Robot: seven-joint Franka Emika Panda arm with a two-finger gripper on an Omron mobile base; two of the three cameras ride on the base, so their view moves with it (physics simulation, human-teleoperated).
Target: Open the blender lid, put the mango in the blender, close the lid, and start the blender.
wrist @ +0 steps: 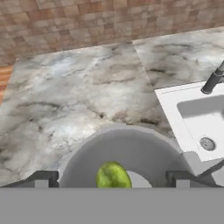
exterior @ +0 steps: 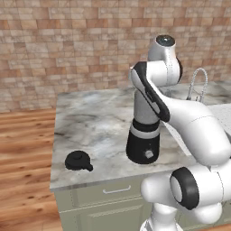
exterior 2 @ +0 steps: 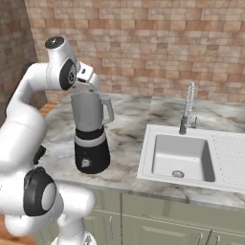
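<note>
One mango (wrist: 113, 176) sits inside the blender (exterior: 143, 131) jar, directly below the released, wide-spread gripper (wrist: 113, 178); the blender lid (exterior: 78, 160) lies on the counter (exterior: 90, 122), well left of the blender base.

The blender (exterior: 143, 135) has a glossy black base and a grey opaque jar. The blender lid (exterior: 77, 160) looks matt black. The mango (wrist: 113, 176) is smooth-skinned. The table (exterior: 90, 122) is polished marble; the sink (exterior 2: 184, 155) is smooth white.
</note>
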